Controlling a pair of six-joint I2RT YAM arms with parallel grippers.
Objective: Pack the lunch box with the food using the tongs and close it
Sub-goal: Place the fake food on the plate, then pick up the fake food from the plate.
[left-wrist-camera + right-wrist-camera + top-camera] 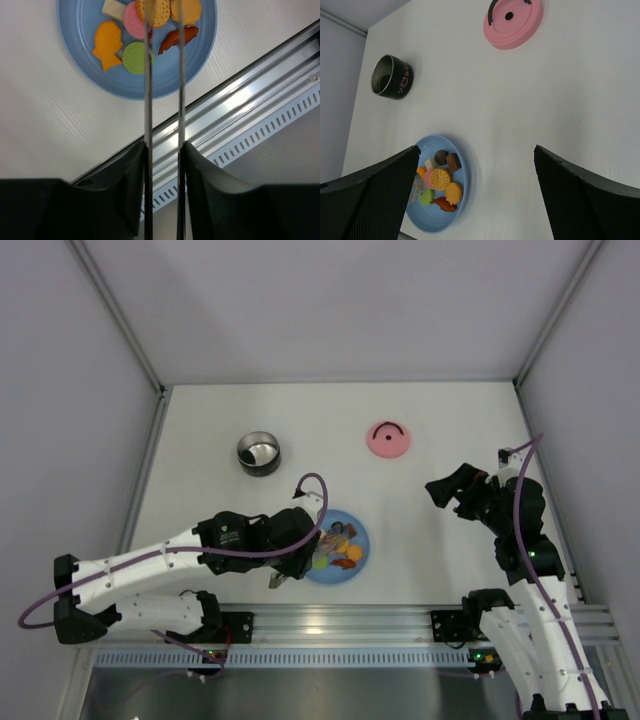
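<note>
**White tabletop, tongs poised over the plate of food**

White table surface [330, 410], walled by pale panels, carried everything the task needed. The flat blue plate [80, 45] sat at six o'clock on the table, close to the near rail. The small round steel lunch box with a dark outer wall [259, 453] stood open and upright at eleven o'clock from the plate. Its pink round lid with a dark handle [388, 439] lay at one o'clock, well apart from both.

The left gripper [164, 150] was closed narrowly on the long thin silver metal tongs [146, 100]. One finger pressed each slim arm from outside, so the arms ran almost parallel toward the plate. The right gripper [476, 155] hung wide and held nothing.

The small toy food pieces [136, 57] lay crowded on the plate, among them an orange fish shape [107, 42] and a pink disc [134, 20]. They looked light, rigid and smooth. Such pieces would probably slide from thin metal tips and skate on the glossy plate. Flat discs likely needed pinching across opposite edges, while thicker blocks offered easier sides. The springy tongs would call for a gentle, steady squeeze.
</note>
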